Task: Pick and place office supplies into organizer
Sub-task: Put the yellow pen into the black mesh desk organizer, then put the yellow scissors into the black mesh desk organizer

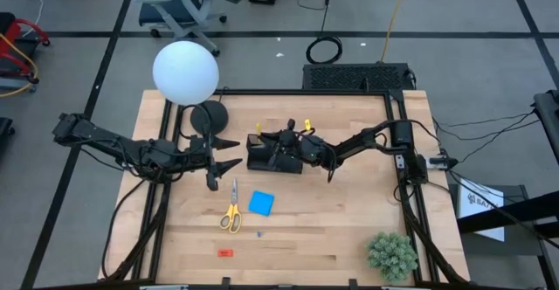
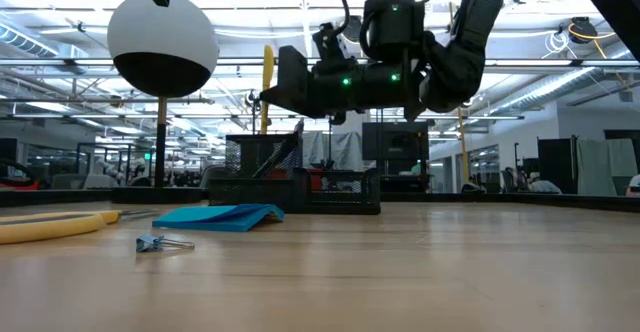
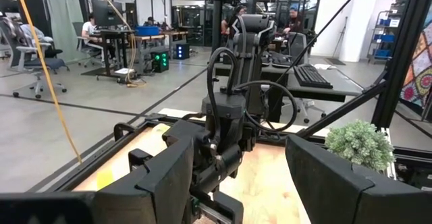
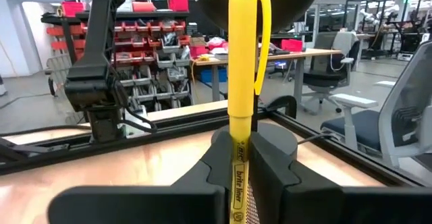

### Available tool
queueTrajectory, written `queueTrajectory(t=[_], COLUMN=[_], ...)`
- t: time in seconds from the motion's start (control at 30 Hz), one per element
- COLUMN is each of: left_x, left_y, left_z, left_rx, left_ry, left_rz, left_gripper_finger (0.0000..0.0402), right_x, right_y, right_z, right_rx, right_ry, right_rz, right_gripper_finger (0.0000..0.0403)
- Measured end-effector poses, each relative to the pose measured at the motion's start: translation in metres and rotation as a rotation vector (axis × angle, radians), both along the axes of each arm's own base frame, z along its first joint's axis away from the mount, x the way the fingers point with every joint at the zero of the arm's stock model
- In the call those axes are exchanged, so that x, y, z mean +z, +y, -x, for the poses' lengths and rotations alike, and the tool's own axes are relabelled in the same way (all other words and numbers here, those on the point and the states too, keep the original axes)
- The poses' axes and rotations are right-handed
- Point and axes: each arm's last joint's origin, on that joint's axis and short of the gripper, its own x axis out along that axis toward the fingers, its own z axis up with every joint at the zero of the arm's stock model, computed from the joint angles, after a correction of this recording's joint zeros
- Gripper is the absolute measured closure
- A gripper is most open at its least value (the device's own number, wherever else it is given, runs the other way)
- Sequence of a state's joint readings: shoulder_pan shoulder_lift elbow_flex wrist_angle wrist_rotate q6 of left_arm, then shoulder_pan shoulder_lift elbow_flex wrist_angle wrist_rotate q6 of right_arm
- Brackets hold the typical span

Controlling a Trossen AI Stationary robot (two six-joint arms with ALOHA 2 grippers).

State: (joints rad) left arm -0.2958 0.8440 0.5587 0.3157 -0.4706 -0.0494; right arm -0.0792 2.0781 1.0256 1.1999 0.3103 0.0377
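Organizer, black mesh tray, right pincer gripping slim yellow highlighter, left pincer open.

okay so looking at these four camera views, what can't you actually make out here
- Organizer compartments: high view, the right gripper and arm cover them; low view shows only its side wall.
- Yellow highlighter tip: right wrist view, cut off by the top edge.
- Small red piece: high view, too small to identify.
- Scissors handles: low view, cut off by the edge.

Scissors lie just left of pad, both before organizer.
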Motion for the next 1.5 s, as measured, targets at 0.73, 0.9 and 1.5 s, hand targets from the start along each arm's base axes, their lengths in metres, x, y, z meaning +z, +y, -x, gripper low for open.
queueTrajectory(t=[0.73, 0.9, 1.5], left_x=[0.0000, 0.0000, 0.0000], left_y=[0.0000, -0.0001, 0.0000], left_z=[0.0000, 0.0000, 0.0000], left_rx=[0.000, 0.000, 0.000], left_ry=[0.000, 0.000, 0.000], left_rz=[0.000, 0.000, 0.000], left_gripper_finger=[0.0158, 0.0158, 0.0158], right_x=[0.0000, 0.0000, 0.0024], right_y=[0.0000, 0.0000, 0.0097], right_z=[0.0000, 0.0000, -0.0004], right_rx=[-0.001, -0.001, 0.025], right_ry=[-0.004, -0.004, -0.010], right_rz=[-0.010, -0.010, -0.006], right_gripper_finger=[0.0329, 0.0320, 0.0317])
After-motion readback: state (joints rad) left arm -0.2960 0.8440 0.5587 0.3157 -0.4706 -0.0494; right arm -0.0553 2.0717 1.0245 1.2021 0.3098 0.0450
